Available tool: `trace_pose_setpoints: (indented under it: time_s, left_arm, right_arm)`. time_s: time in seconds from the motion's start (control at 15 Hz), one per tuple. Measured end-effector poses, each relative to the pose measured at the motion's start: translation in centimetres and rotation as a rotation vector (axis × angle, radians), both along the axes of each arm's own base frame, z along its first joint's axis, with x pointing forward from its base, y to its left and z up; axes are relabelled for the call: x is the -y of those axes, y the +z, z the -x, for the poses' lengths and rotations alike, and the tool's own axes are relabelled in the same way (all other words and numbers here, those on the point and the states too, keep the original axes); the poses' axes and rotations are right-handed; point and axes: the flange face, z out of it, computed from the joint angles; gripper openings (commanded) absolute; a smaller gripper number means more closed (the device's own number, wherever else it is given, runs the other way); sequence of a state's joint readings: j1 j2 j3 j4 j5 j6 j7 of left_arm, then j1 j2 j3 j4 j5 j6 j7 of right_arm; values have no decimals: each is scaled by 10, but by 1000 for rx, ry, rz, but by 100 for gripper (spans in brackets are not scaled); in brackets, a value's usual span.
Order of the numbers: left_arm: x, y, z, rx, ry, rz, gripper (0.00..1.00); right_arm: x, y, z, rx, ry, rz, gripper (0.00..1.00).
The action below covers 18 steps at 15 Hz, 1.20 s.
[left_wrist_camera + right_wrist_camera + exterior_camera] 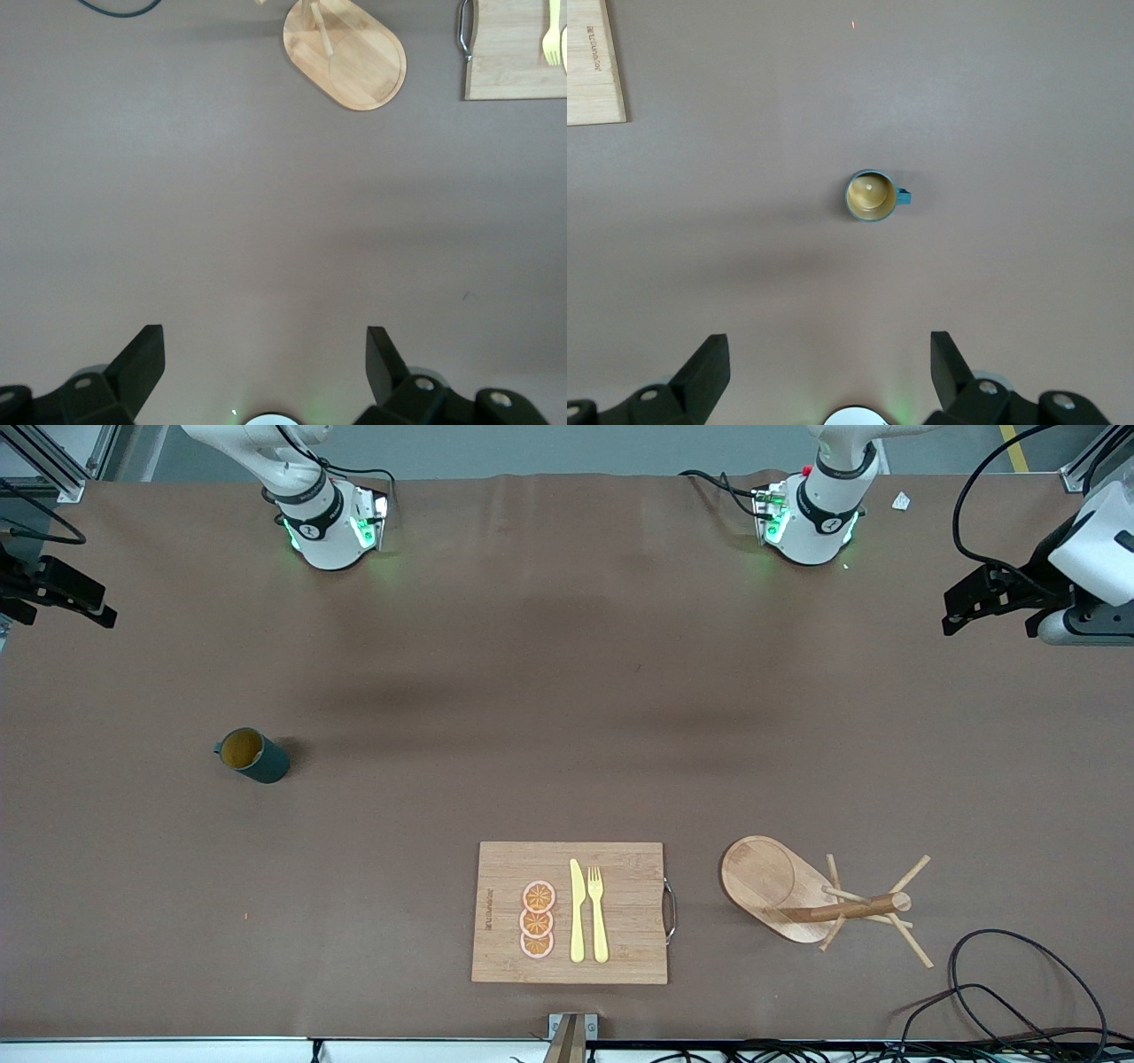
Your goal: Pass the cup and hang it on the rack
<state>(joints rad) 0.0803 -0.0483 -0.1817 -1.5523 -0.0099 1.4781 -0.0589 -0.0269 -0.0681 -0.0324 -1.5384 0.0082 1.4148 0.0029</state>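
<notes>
The cup (pixel 252 755), dark teal outside and mustard inside, stands upright on the table toward the right arm's end. In the right wrist view the cup (pixel 872 196) shows from straight above, its handle to one side. My right gripper (pixel 66 611) hangs high over the table by that end, open and empty (pixel 829 345). The rack (pixel 850 909), a light wooden mug tree on an oval base, stands near the front camera toward the left arm's end. It also shows as the rack (pixel 354 57) in the left wrist view. My left gripper (pixel 990 622) hangs high over bare table, open and empty (pixel 264 341).
A bamboo cutting board (pixel 620 868) lies beside the rack, carrying three orange slices (pixel 537 919), a yellow knife (pixel 577 912) and a yellow fork (pixel 598 914). Black cables (pixel 1019 992) loop at the table corner by the rack.
</notes>
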Motion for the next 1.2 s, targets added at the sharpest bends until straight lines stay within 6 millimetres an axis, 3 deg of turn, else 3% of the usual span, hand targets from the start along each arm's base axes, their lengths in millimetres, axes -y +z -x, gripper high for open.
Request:
trace_pose_setpoints:
  time_s: [0.27, 0.4, 0.53, 0.67, 0.8, 1.0, 1.2]
  left_arm:
    - [-1, 4, -1, 8, 1, 1, 100]
    - [-1, 2, -2, 3, 1, 2, 100]
    - [-1, 0, -3, -3, 1, 2, 100]
    - [0, -1, -4, -5, 1, 2, 100]
    - [0, -3, -5, -9, 1, 2, 100]
    - [-1, -6, -7, -14, 2, 3, 100]
    - [-2, -7, -8, -15, 5, 3, 100]
  right_arm:
    - [0, -1, -1, 2, 0, 0, 100]
    - [0, -10, -11, 13, 0, 1, 100]
    - [2, -41, -34, -7, -1, 2, 100]
    - [4, -90, -63, -52, 6, 1, 100]
    - [6, -124, -83, -64, 95, -5, 100]
    - [15, -156, -97, -56, 339, -25, 100]
    - [41, -200, -97, -41, 539, -43, 100]
